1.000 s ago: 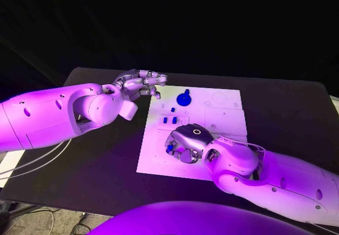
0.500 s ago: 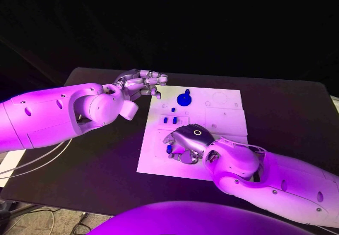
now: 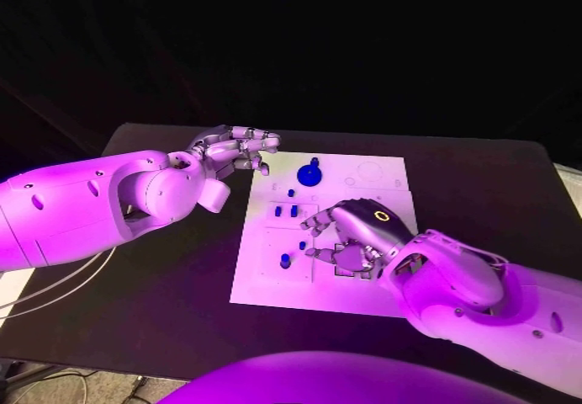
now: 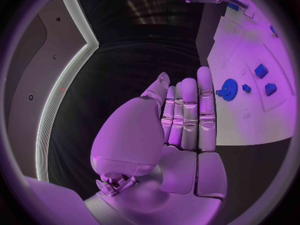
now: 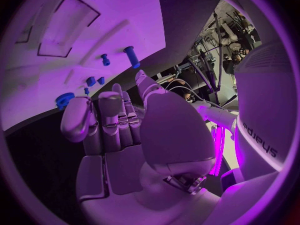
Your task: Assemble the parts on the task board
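White task board [image 3: 273, 282] lies mid-frame in the head view on the black table [image 3: 158, 278], long side running top to bottom. Blue parts on it: a round gear-like piece [image 3: 310, 175] near the board's upper edge, 2 small blocks [image 3: 284, 212] side by side below it, a tiny bit [image 3: 291, 193] between gear and blocks, and lower down a short peg [image 3: 285, 263] with a smaller stub [image 3: 302, 246] just above and right of it. The peg and stub stand upright on the board, all parts apart from both hands.

Right hand [image 3: 351, 236] comes in from the lower right of the frame and hovers over the board's centre-right, back of hand up, fingers spread and slightly bent, nothing in them. Right wrist view shows the same: palm and fingers [image 5: 115, 117] apart and empty, with the peg [image 5: 132, 57], stub [image 5: 105, 59], blocks [image 5: 95, 80] and gear [image 5: 63, 99] on the board [image 5: 94, 20] beyond the fingertips.

Left hand [image 3: 233, 150] sits at the upper left of the frame, just off the board's top-left corner, over the table. Left wrist view shows its fingers [image 4: 187, 110] straight and held close side by side, thumb alongside, empty palm; the gear [image 4: 229, 89] and blocks [image 4: 265, 80] lie on the board [image 4: 250, 125] to one side, not touched.
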